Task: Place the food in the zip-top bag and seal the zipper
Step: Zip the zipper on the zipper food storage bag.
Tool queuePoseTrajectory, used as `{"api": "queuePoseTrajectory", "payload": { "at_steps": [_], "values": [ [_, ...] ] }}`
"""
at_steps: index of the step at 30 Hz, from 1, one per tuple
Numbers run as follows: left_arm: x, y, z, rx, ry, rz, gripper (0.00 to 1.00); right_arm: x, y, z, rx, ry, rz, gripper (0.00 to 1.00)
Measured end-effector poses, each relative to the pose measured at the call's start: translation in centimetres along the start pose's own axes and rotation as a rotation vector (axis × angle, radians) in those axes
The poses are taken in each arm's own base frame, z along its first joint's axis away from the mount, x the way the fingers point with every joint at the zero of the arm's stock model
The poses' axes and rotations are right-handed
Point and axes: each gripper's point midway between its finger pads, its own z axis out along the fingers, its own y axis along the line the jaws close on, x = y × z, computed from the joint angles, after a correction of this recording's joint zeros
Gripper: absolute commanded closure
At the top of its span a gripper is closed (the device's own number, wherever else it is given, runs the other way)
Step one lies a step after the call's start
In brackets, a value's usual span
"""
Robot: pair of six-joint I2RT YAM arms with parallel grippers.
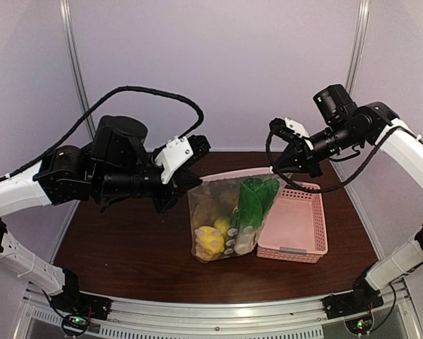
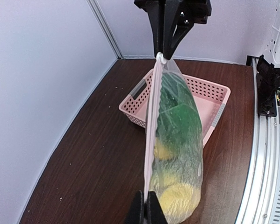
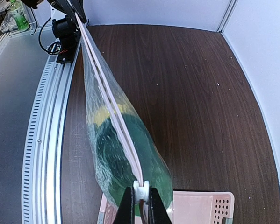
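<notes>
The left gripper (image 2: 146, 201) jaws clamp the zipper (image 2: 150, 135) end, the right gripper (image 3: 140, 191) jaws the slider tab (image 3: 140, 185), lower centre. The tracks seem parted, so a slipped grip could spill the food (image 1: 211, 240).

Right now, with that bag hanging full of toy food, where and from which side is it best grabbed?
Take the zip-top bag by the zipper strip along its top edge, pinching each end from its own side, as the left gripper and right gripper do. The body is floppy and bulges with food, so offers no firm hold.
</notes>
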Motion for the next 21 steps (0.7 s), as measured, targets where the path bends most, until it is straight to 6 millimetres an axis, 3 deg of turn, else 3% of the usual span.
{"api": "queuePoseTrajectory", "payload": {
  "at_steps": [9,21],
  "values": [
    [0.1,0.5,-0.3,-0.009,-0.003,-0.012,1.00,2.0,-0.1,-1.9,0.042,0.025,0.025,0.99],
    [0.4,0.5,-0.3,-0.008,-0.002,-0.018,1.00,3.3,-0.6,-2.3,0.053,0.046,0.051,0.98]
  ]
}}
